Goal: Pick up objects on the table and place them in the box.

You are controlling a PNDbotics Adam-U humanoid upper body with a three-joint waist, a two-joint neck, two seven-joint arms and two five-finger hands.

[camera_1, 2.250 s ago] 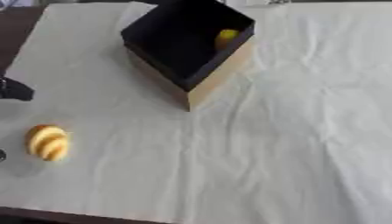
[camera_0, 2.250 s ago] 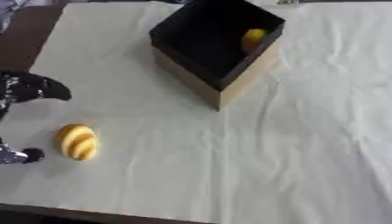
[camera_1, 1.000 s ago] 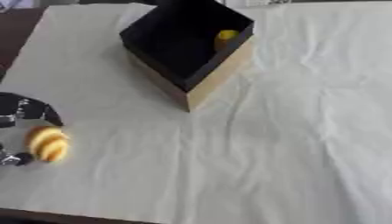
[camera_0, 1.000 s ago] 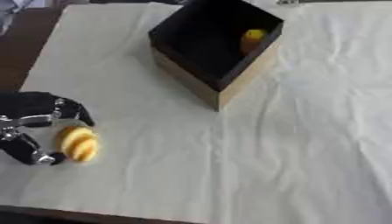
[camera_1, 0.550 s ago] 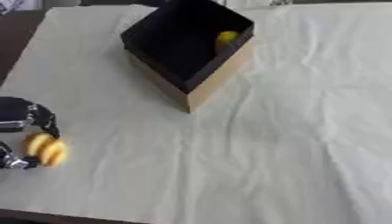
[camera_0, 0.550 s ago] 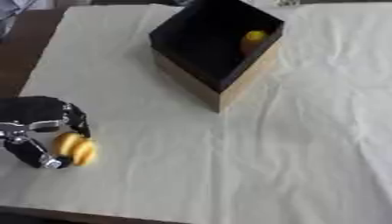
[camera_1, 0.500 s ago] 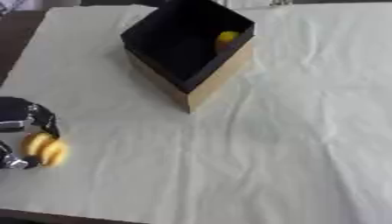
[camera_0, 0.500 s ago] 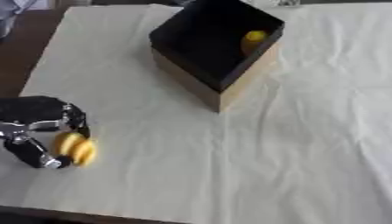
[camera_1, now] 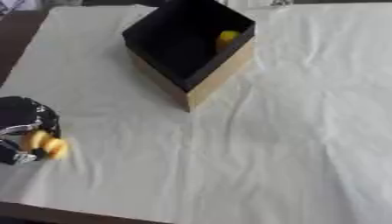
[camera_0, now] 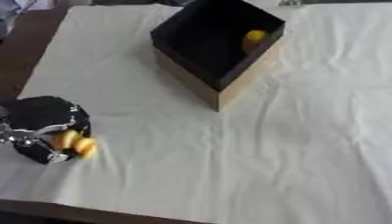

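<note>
A counter [camera_0: 321, 144] covered with a wrinkled white cloth is seen from above, with a strip of dark brown surface showing along its left edge. Toward the far middle of the cloth stands a square open-topped box [camera_0: 229, 85] with a black inside and tan cardboard outer walls, turned so that one corner points toward the near side. Inside the box, against its far right wall, a small yellow rounded object [camera_0: 255, 36] is seen.

At the near left edge of the counter, the robot's black left hand [camera_0: 38, 120] with silver joints is seen, well apart from the box. Its fingers [camera_0: 54, 156] are curled round a yellow-orange rounded object [camera_0: 75, 143] with a ridged surface, which is gripped between the thumb on the near side and the fingers on the far side. The right end of this object sticks out from the hand toward the middle of the cloth. Whether the object rests on the cloth or is raised just above it cannot be told. The right hand is seen in neither view.
</note>
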